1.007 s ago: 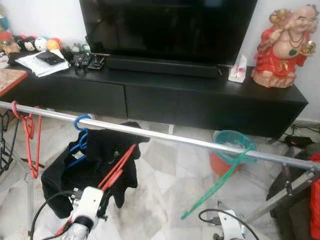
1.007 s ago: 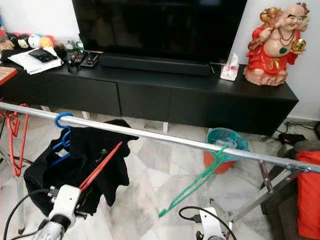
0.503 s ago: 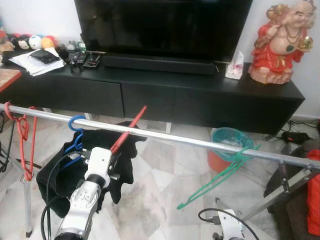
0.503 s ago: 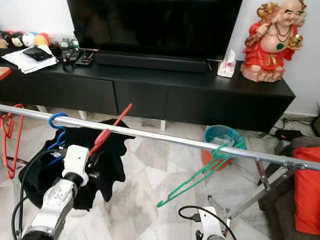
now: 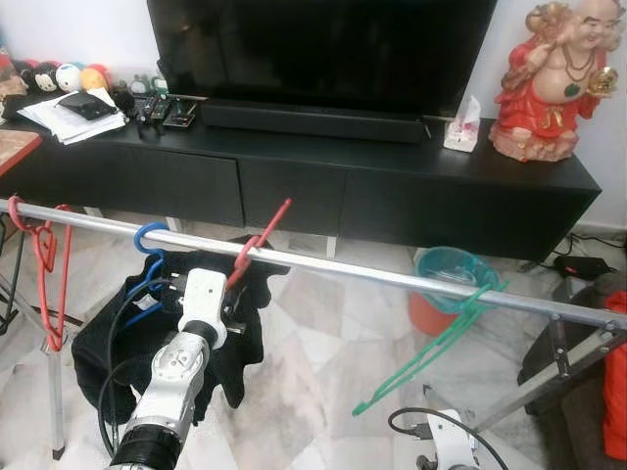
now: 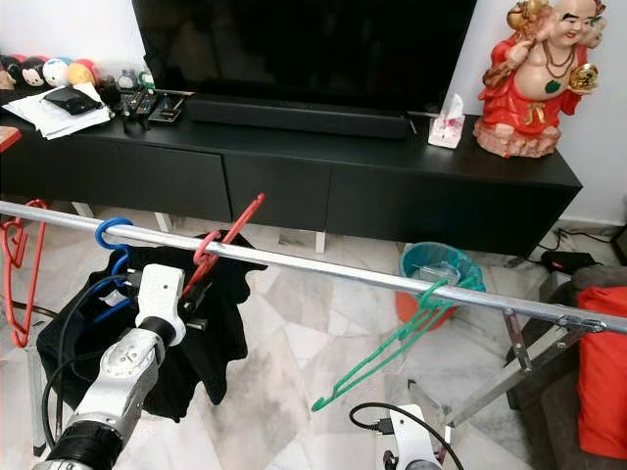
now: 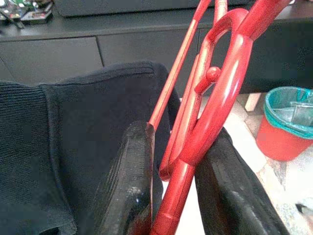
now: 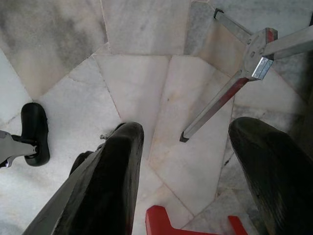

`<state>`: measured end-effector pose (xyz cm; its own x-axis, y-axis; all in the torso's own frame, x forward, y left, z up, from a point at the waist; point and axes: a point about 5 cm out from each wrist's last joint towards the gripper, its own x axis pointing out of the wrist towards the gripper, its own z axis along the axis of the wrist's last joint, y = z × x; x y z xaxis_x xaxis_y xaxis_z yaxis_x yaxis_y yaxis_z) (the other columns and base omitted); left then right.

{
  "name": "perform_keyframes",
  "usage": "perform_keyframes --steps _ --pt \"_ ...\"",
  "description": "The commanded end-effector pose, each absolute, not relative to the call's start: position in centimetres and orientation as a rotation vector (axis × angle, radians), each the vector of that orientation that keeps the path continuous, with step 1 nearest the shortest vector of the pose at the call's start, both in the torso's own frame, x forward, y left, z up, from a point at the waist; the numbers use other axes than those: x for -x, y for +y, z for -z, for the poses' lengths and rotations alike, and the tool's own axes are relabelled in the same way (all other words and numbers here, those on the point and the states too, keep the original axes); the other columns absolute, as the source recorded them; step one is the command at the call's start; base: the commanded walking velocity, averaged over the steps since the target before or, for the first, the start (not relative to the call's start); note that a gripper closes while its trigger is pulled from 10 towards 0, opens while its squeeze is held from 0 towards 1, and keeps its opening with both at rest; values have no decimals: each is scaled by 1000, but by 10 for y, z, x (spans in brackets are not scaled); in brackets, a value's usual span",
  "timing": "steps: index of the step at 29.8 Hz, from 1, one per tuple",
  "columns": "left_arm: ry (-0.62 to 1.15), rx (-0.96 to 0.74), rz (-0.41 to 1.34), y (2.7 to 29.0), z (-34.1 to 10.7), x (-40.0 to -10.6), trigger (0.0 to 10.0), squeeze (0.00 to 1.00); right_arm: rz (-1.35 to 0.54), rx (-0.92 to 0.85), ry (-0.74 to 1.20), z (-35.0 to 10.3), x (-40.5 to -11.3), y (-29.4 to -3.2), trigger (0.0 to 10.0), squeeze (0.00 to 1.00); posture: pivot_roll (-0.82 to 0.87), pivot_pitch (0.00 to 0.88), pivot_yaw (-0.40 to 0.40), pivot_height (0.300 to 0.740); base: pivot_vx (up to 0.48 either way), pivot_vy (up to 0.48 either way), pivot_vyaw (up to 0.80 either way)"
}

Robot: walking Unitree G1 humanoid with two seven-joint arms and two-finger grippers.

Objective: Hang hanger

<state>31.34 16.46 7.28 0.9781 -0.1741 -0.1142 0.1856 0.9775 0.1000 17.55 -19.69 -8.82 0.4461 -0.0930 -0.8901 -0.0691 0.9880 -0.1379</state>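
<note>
Gripping the red hanger (image 7: pixel 205 112) at the rail (image 5: pixel 392 277), left fingers (image 7: pixel 128 186); right fingers (image 8: pixel 110 176) spread, empty; no legible writing.

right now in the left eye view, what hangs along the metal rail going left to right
red hanger at the rail's left end → blue hanger with the black garment → red hanger held in the left gripper → green hanger

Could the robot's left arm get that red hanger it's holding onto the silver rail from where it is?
Probably yes: the left gripper holds the red hanger right at the rail, between the blue hanger and green hanger.
</note>
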Motion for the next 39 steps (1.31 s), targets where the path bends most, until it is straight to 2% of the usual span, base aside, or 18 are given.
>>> perform_keyframes --steps 1,8,21,22,23,25,26,29,31,32,39 --pt "106 -100 183 163 -77 -318 10000 0 17 164 1107 88 -176 -198 10000 0 32 0 -37 740 0 0 0" --pt "164 -74 187 159 -78 -328 10000 0 18 161 1106 88 -176 -197 10000 0 30 0 -36 740 0 0 0" --pt "264 -114 244 155 -63 -322 10000 0 15 160 1107 88 -176 -197 10000 0 30 0 -35 740 0 0 0" --pt "268 -113 247 155 -62 -321 10000 200 16 160 1106 88 -176 -197 10000 0 35 0 -34 740 0 0 0" --pt "272 -120 257 155 -61 -321 10000 541 17 160 1105 88 -177 -197 10000 0 35 0 -34 740 0 0 0" --pt "274 -125 259 155 -61 -320 10000 565 18 159 1105 88 -177 -197 10000 0 35 0 -34 740 0 0 0" --pt "267 -118 245 156 -61 -320 10000 643 19 158 1104 88 -177 -196 10000 0 35 0 -34 740 0 0 0" --pt "257 -112 235 157 -62 -320 10000 659 20 158 1104 88 -177 -196 10000 0 36 0 -33 740 0 0 0" --pt "241 -98 238 156 -65 -320 10000 769 20 158 1104 88 -177 -196 10000 0 36 0 -33 740 0 0 0" --pt "231 -99 247 155 -66 -320 10000 984 20 158 1104 88 -177 -196 10000 0 36 0 -33 740 0 0 0" --pt "195 -79 267 153 -72 -320 10000 1000 15 158 1104 88 -177 -196 10000 0 38 0 -33 740 0 0 0"
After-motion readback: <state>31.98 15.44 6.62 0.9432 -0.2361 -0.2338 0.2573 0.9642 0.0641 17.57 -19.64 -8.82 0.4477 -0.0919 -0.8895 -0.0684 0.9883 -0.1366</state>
